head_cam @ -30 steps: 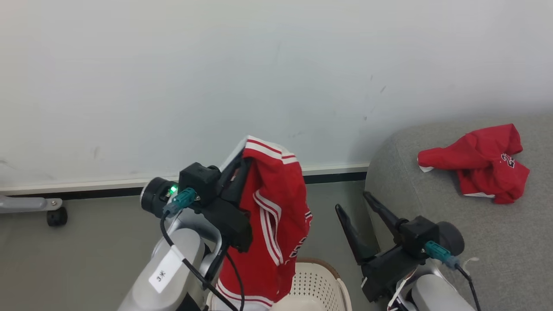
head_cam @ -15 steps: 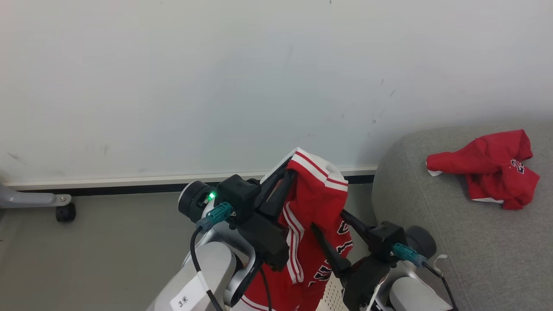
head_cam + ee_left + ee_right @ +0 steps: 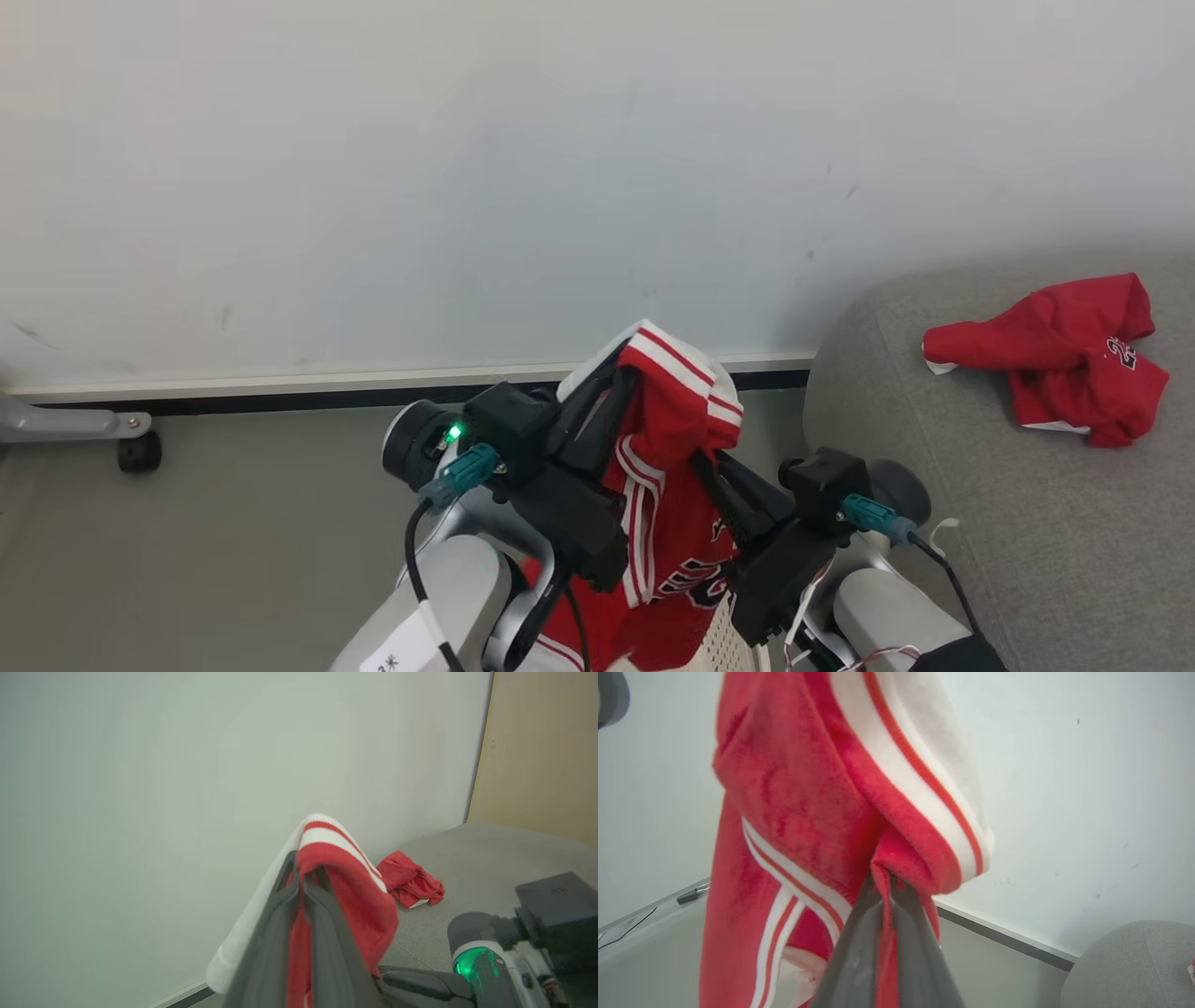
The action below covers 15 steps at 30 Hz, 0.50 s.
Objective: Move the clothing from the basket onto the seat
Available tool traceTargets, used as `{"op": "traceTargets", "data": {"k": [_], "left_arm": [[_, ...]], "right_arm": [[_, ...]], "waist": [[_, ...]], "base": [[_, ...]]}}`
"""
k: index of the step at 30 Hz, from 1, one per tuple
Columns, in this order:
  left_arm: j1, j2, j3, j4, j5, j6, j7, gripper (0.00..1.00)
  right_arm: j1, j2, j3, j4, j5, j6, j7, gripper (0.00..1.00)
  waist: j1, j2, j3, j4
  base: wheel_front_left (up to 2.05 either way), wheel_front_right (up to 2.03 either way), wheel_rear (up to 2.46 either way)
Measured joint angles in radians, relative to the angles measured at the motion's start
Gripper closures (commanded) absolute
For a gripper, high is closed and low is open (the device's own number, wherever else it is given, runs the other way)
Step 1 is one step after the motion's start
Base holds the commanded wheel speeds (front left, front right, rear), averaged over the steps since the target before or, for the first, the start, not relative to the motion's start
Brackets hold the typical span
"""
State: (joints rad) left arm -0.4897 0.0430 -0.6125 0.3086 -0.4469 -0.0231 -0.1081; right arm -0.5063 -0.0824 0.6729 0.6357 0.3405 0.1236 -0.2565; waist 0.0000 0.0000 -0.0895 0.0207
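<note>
left pincer (image 3: pixel 618 378): clamped on clothing (image 3: pixel 677 532) | right pincer (image 3: pixel 698 459): clamped on same clothing

Red clothing (image 3: pixel 677 523) with white stripes; grey seat (image 3: pixel 1027 523); cream basket (image 3: pixel 719 644)

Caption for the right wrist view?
Fingers of the right gripper shut on a fold of the red white-striped garment, hanging before a white wall; grey seat at lower right.

Both forearms are raised side by side. The left gripper (image 3: pixel 620 375) is clamped on the top fold of the clothing (image 3: pixel 674 420). The right gripper (image 3: pixel 700 459) is clamped on it just lower right.
</note>
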Motion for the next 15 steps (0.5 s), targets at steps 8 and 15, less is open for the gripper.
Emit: {"op": "traceTargets", "data": {"k": [8,15], "left_arm": [[0.05,0.038,0.043,-0.007,-0.027,0.03,0.001,0.0],[0.096,0.055,0.063,-0.007,-0.03,0.058,-0.01,0.0]], "right_arm": [[-0.036,-0.057,-0.01,-0.045,0.03,0.0,0.0,1.0],[-0.043,-0.121,-0.045,-0.092,0.03,0.0,0.0,1.0]], "waist": [[0.0,0.0,0.01,-0.029],[0.0,0.0,0.017,-0.066]], "base": [[0.0,0.0,0.0],[0.0,0.0,0.0]]}}
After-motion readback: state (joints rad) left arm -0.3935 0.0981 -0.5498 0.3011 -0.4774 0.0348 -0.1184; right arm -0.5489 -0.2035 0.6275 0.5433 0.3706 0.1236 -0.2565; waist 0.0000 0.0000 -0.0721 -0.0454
